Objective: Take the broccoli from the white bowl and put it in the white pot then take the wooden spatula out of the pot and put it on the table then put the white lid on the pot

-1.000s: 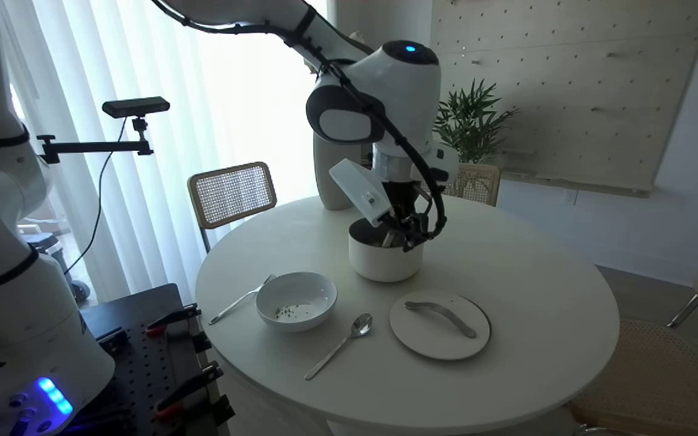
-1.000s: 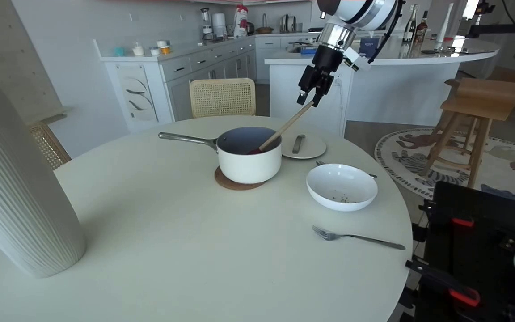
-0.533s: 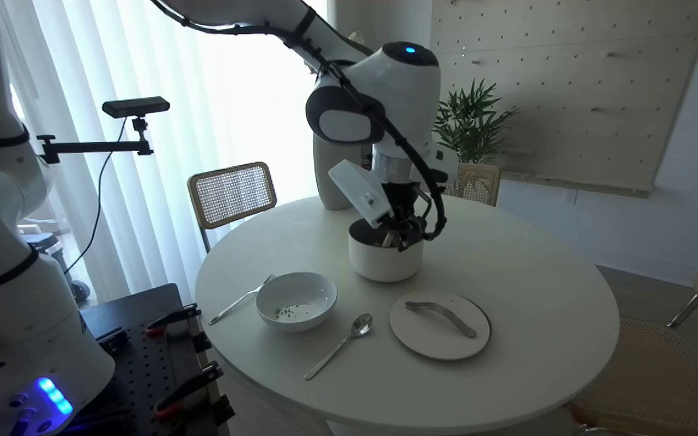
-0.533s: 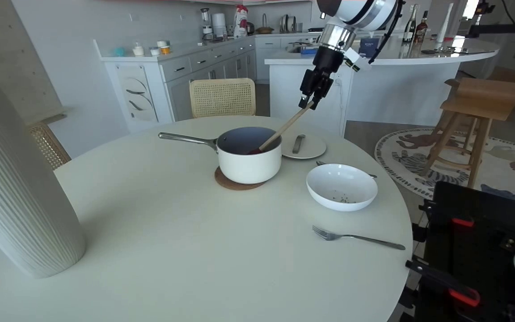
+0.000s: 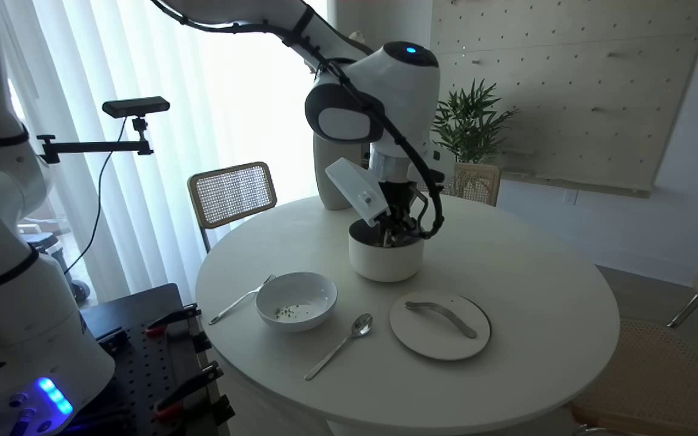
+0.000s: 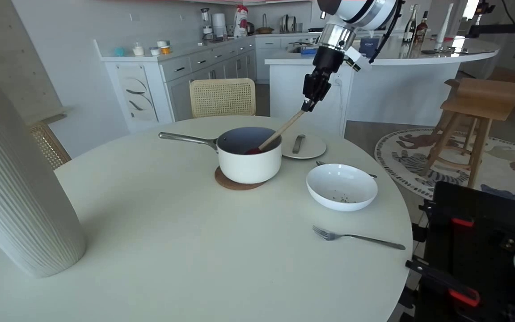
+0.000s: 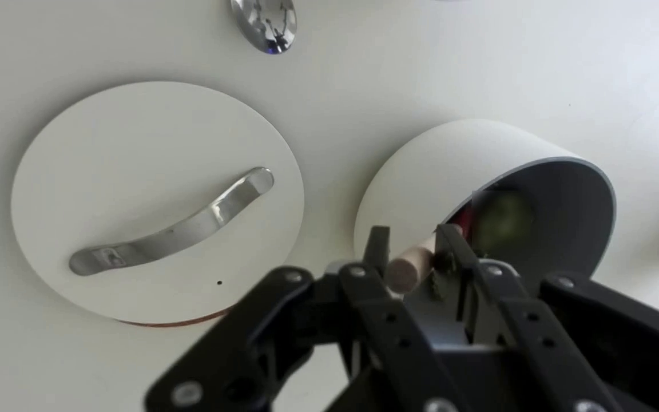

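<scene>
- Grip: the pincer (image 7: 413, 240) has its fingers drawn in and appears to be pinching the spatula (image 7: 407, 273) close to the end of its wooden handle.
- Location: the spatula's red head is inside the pot (image 6: 248, 170); the handle leans out over the rim on the side of the lid (image 7: 157, 197).
- Long axis: oblique. In an exterior view the handle (image 6: 282, 129) climbs from the pot to the pincer; in the wrist view it runs diagonally between the fingers.
- Governing relation: pincer above the rim, head below it. Withdrawal should follow the handle's slope, up and away, until the head passes the rim.
- Caution: a hold this near the end will probably let the head swing or twist once unsupported.
- Set-down: the table (image 5: 531, 327), keeping off the lid.
- Contents: a blurred green lump, judged to be the broccoli (image 7: 504, 220), inside the pot beside the head.
</scene>
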Robot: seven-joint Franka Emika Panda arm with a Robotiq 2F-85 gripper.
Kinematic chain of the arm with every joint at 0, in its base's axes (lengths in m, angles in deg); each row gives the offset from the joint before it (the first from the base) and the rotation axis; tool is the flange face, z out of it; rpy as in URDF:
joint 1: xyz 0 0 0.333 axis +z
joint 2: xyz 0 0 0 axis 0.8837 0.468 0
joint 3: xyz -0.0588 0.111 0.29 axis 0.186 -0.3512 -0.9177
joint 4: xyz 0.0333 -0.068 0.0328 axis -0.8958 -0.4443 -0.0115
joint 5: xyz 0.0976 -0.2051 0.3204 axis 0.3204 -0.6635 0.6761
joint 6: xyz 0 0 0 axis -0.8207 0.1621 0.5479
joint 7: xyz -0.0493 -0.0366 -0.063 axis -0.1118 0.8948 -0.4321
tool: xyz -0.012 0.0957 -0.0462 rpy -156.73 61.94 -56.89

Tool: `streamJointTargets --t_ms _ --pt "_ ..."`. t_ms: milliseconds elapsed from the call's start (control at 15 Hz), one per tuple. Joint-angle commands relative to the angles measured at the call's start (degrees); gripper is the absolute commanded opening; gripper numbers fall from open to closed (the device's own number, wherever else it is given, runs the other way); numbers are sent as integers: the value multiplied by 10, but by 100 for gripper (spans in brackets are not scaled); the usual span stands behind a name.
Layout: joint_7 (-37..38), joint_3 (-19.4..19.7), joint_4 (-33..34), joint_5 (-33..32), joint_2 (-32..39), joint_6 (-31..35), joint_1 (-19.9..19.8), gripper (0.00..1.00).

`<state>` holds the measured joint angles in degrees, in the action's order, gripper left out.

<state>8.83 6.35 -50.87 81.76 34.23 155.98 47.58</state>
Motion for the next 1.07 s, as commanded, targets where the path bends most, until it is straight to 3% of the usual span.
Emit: streamJointTargets --t_ms 0,1000 --pt "0 -2 -6 -13 -15 -18 -4 5" --pt "55 -9 24 -86 -32 -22 28 5"
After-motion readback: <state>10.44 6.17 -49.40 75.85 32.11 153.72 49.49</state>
